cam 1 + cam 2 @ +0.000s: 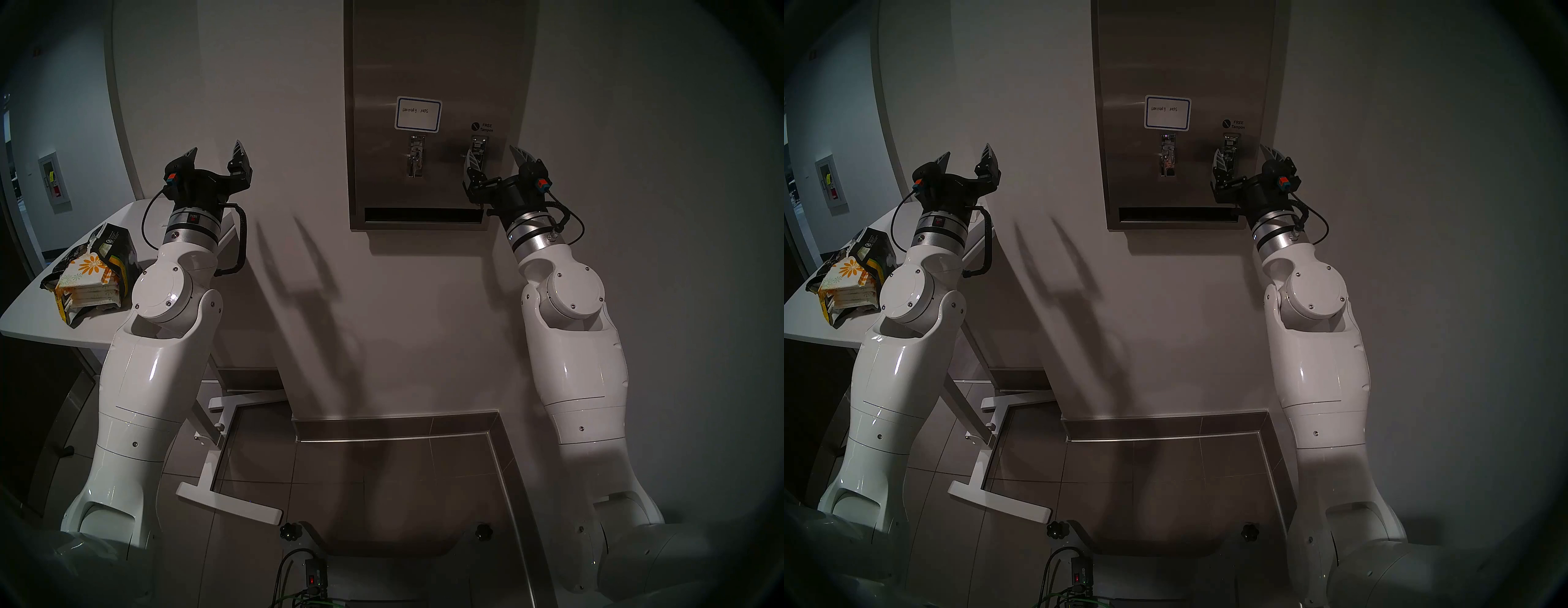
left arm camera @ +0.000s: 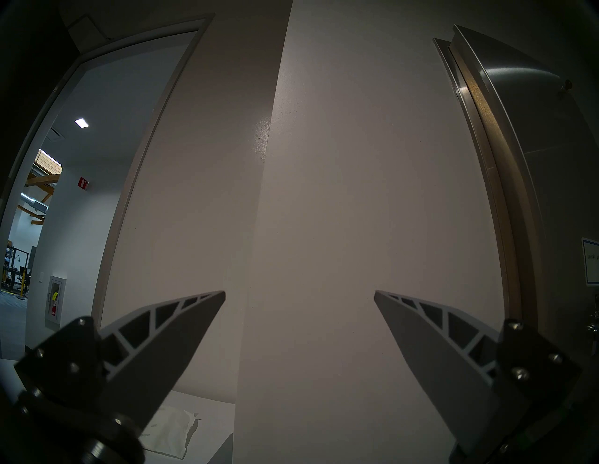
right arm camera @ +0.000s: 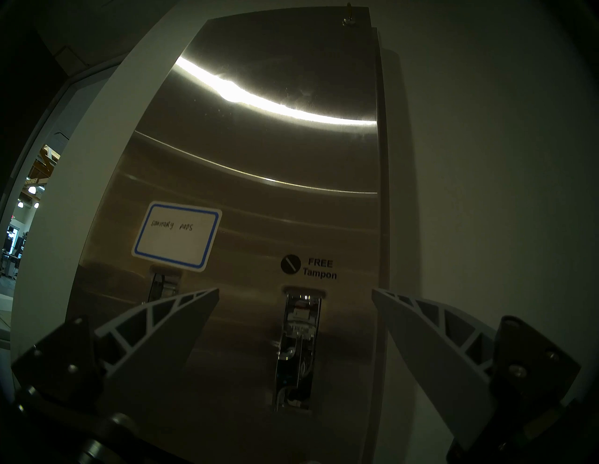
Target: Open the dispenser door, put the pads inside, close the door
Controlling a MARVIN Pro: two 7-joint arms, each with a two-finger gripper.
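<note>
You see the door (image 1: 424, 63) apparently closed on the dispenser (image 1: 357, 127); the pads (image 1: 87, 278) wait on the left table (image 1: 29, 314). Left gripper (image 1: 215, 153) and right gripper (image 1: 495, 156) both gape wide, empty: all 3 steps remain.

One dispenser (image 1: 432, 63) is counted on the wall, with one door (image 3: 259, 162) on its front. Two chrome levers (image 1: 416, 156) are seen there, and one blue-bordered label (image 1: 418, 114). Two grippers are counted, the left gripper (image 1: 216, 155) and the right gripper (image 1: 496, 155). On one white table (image 1: 38, 314), one torn bag (image 1: 116, 244) is seen; the pads (image 1: 87, 280) are stacked, roughly four, though an exact count cannot be made.
</note>
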